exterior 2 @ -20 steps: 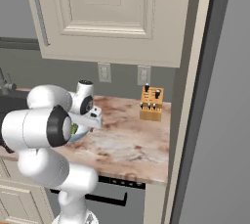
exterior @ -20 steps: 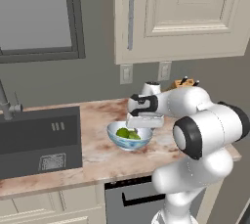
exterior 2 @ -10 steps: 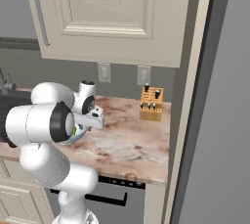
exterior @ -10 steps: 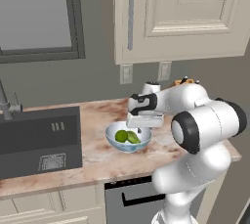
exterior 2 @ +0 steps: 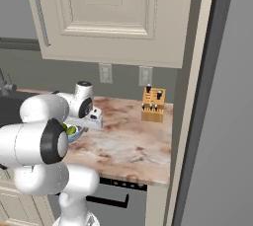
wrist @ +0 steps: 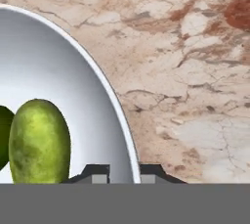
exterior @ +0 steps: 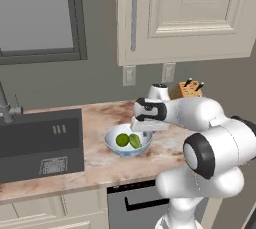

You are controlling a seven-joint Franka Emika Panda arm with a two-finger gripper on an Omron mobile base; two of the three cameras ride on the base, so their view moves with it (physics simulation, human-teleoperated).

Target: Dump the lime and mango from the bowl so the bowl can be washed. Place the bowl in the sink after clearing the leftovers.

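Item: the bowl [exterior: 128, 143], white with a pale rim, standing upright on the marbled surface [exterior: 100, 160], about midway between its front and back edges and just right of the sink [exterior: 40, 143].

Contents: we count the lime [exterior: 122, 140] and the mango [exterior: 135, 140], lying side by side and touching inside the bowl.

Tool [wrist: 124, 171]: a second ago we saw its tips already down at the bowl's right rim; they are now clenched on that rim, one tip inside the wall, one outside.

Meaning for the task: we judge the grasp made and the tipping-out next. Both fruits are not yet dumped, and the bowl is not yet in the sink.

Risk: a thin rim hold may let the loaded bowl pivot when lifted.
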